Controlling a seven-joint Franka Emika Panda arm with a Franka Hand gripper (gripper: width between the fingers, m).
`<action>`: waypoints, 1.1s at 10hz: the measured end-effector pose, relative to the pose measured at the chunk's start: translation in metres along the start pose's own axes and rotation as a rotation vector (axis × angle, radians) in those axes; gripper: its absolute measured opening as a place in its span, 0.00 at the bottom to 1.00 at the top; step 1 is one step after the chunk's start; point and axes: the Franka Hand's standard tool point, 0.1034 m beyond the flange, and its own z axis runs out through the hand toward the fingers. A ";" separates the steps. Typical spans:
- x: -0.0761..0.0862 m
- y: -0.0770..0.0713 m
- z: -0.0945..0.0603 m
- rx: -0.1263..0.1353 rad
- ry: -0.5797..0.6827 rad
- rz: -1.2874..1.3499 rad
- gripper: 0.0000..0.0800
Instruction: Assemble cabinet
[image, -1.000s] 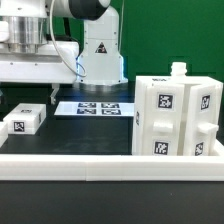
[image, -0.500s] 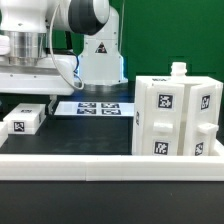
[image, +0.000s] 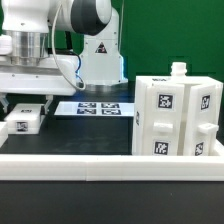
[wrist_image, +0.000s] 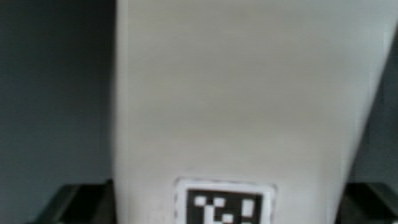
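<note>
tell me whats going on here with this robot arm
A robot arm is putting a white cabinet together. Its gripper is closing on a small white tagged panel on the black table, at the exterior view's left. The fingers seem to sit either side of it, closing now. The big cabinet body stands apart at the right, and the marker board lies flat farther back.

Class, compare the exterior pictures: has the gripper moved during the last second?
Yes. The gripper has come down toward the small white panel piece, judged against the fixed marker board; its jaws are closing on it.
</note>
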 end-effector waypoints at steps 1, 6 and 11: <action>0.000 0.000 0.000 0.000 0.000 0.000 0.70; 0.000 0.000 0.000 0.000 0.000 0.000 0.70; 0.016 -0.029 -0.056 0.026 0.063 0.058 0.70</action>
